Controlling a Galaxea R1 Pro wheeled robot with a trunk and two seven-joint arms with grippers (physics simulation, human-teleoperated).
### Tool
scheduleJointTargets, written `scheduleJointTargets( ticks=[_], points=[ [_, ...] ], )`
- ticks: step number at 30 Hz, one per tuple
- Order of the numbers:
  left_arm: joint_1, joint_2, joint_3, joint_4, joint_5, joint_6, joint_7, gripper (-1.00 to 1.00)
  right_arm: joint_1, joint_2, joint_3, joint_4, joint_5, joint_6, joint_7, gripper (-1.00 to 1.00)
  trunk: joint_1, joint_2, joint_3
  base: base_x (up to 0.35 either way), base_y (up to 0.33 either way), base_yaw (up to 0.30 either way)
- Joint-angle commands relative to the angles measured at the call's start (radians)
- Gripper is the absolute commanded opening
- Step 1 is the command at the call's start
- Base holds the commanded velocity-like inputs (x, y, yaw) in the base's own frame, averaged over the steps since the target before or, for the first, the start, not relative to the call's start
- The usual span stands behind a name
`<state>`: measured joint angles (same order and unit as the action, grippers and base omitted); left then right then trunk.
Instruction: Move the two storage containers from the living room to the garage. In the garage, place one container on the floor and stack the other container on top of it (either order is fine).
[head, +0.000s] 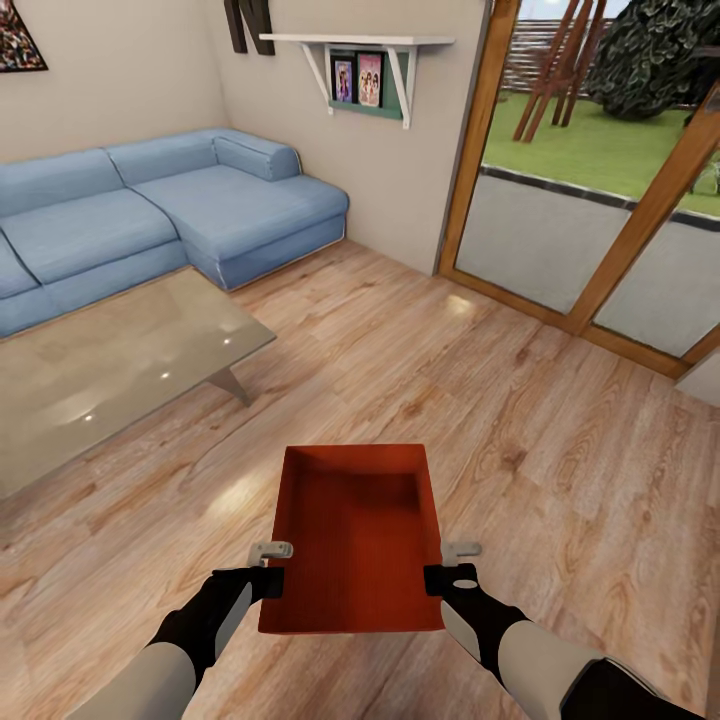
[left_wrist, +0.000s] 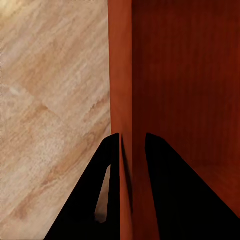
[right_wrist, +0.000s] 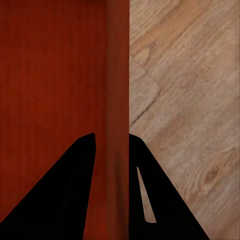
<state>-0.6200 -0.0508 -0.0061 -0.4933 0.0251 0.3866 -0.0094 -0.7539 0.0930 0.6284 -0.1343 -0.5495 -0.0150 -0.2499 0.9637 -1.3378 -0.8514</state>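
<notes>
1. Hands first: your left hand (head: 268, 568) is clamped on the left wall of the orange-red storage container (head: 352, 540), and your right hand (head: 448, 566) is clamped on its right wall, both near the container's near end.
2. From the left wrist view, the container wall (left_wrist: 121, 75) runs straight between the two dark fingers (left_wrist: 95, 200), one finger outside and one inside, jaws narrow around the wall.
3. From the right wrist view you see the same grip mirrored: the wall (right_wrist: 117, 90) sits between the fingers (right_wrist: 65, 195), with the bin's inner floor on one side and wood planks (right_wrist: 190, 100) on the other.
4. The container sits level in front of you, open top up and nothing inside it, over the light wood-plank floor (head: 520, 420) of the living room. You cannot tell from these views whether it rests on the planks or hangs just above them.
5. Ahead to your left stands the glass coffee table (head: 110, 360), apart from the container, with the blue corner sofa (head: 170, 215) behind it.
6. Ahead to your right are the wood-framed glass doors (head: 590, 190), and a white wall shelf (head: 365, 70) holding pictures hangs between sofa and doors.
</notes>
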Motion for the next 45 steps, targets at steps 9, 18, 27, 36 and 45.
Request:
scheduleJointTargets(
  ticks=[9,18,27,36,45],
  points=[
    [0.0,0.002,0.001,0.004,0.003,0.006,0.005,-1.0,-0.001,-0.001,-0.013,-0.004,0.008,-0.019,-0.003,-1.0,-0.035,0.063,0.028,0.0,0.0,0.0],
    [0.0,0.002,0.001,0.004,0.003,0.006,0.005,-1.0,-0.001,-0.004,-0.013,-0.004,0.008,-0.018,-0.005,-1.0,-0.069,0.126,0.056,0.0,0.0,0.0],
    [0.0,0.002,0.001,0.002,0.003,0.006,0.005,-1.0,-0.001,-0.003,-0.013,-0.004,0.008,-0.019,-0.01,-1.0,-0.104,0.189,0.084,0.0,0.0,0.0],
    [0.0,0.002,0.001,0.002,0.003,0.006,0.005,-1.0,-0.001,-0.003,-0.013,-0.004,0.008,-0.017,-0.012,-1.0,-0.138,0.252,0.112,0.0,0.0,0.0],
    [0.0,0.002,0.001,0.004,0.003,0.006,0.005,-1.0,-0.001,-0.002,-0.013,-0.004,0.008,-0.017,-0.013,-1.0,-0.173,0.315,0.14,0.0,0.0,0.0]
  ],
)
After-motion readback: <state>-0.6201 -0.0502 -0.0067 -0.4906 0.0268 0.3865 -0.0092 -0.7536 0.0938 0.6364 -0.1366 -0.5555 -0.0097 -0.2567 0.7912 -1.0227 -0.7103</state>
